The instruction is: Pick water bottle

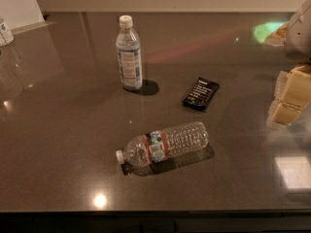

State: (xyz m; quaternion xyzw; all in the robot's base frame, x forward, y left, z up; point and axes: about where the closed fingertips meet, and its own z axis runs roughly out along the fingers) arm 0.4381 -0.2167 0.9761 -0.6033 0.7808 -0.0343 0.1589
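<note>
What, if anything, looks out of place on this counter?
The water bottle lies on its side near the front edge of the counter, cap pointing left, while the other bottle stands upright behind it. No spill shows. The gripper is at the right edge, apart from both.

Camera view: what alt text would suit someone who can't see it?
A ribbed water bottle lies on its side near the front of a dark countertop, white cap pointing left. Behind it are an upright blue-labelled bottle and a flat black packet; the gripper is at the right edge, away from both bottles.
</note>
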